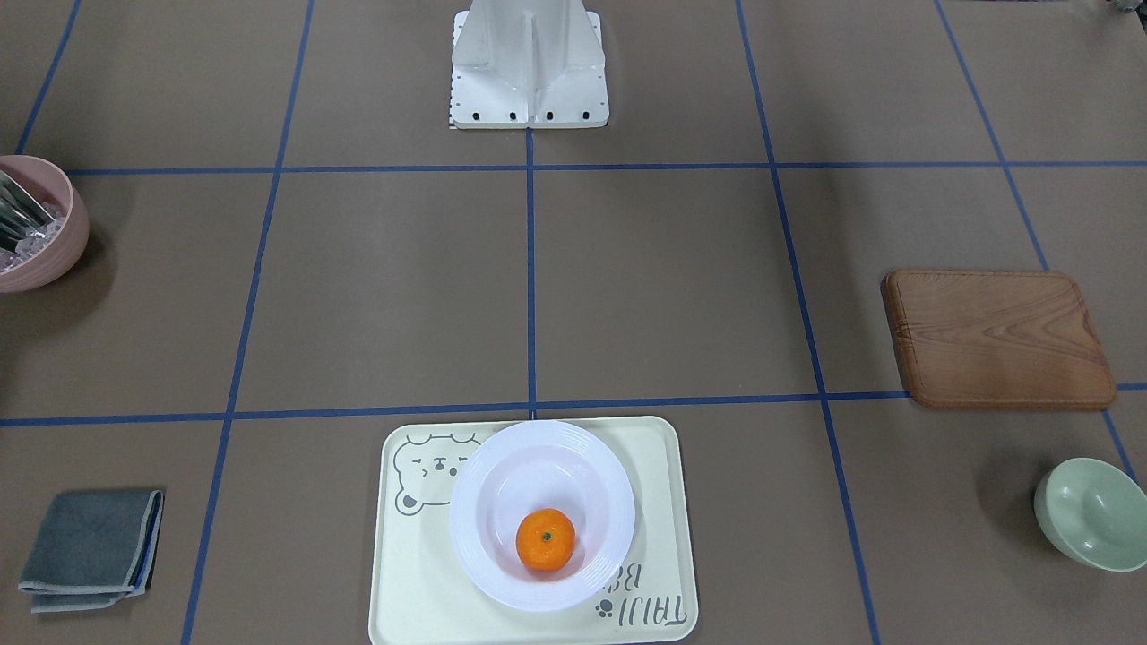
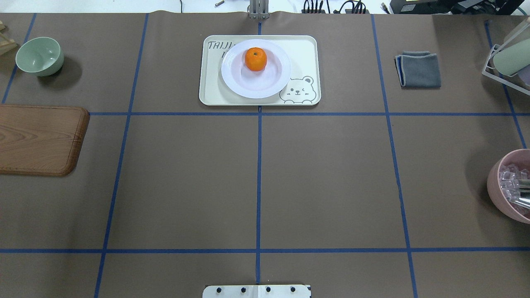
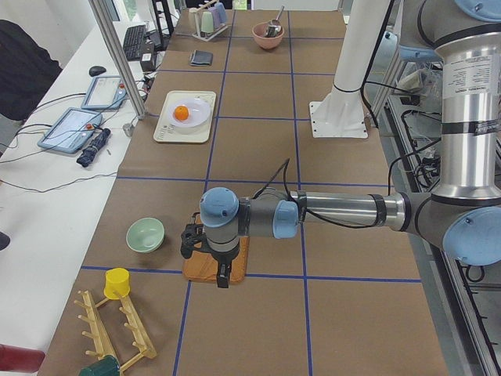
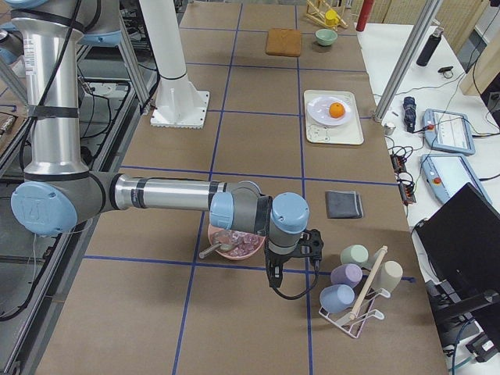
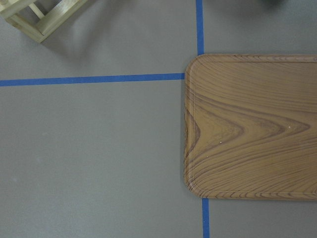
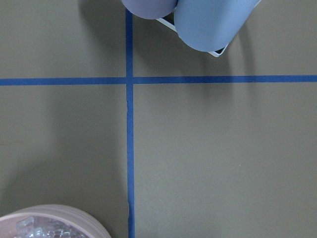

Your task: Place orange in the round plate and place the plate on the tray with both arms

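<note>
Left arm (image 3: 344,210): hangs over wooden board (image 2: 39,138) at left edge of bench (image 2: 186,186); jaws' state cannot be told. Tray (image 2: 305,51), far centre edge: round plate (image 2: 236,78) on it, orange (image 2: 255,59) inside (open bench all round). Right arm (image 4: 164,194): by pink bowl (image 2: 495,182); jaws likewise unreadable.

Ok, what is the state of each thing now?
tray: lying flat
round plate: resting on the tray
orange: inside the round plate
green bowl: upright, empty
pink bowl: upright, holds clear pieces
grey cloth: folded
left gripper: cannot tell
right gripper: cannot tell
</note>
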Robot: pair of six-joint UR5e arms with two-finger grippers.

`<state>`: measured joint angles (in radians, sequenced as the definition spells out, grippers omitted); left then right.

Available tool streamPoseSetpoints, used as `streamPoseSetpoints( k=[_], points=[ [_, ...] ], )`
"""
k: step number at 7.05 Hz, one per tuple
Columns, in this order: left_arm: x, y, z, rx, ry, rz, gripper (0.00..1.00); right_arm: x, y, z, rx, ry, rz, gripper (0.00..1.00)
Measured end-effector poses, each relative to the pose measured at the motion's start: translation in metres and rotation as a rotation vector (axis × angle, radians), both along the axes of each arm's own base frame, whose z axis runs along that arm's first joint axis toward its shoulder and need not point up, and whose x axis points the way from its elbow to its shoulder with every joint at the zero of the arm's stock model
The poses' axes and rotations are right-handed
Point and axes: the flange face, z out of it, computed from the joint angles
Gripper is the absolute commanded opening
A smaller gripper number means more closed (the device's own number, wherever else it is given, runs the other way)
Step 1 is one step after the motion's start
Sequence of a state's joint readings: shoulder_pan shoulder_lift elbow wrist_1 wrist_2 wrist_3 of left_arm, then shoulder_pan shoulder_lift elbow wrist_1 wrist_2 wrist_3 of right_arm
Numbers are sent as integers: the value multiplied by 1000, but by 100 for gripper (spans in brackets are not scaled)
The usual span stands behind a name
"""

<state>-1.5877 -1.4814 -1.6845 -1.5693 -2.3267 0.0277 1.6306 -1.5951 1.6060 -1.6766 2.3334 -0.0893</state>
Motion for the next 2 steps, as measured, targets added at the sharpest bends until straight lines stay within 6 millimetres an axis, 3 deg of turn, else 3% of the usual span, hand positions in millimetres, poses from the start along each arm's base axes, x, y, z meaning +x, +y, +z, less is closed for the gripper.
streamPoseSetpoints(
  k=[2],
  points=[
    [0,1,1,-3,-1,0,99,0,1,0,0,-3,0,100]
  ],
)
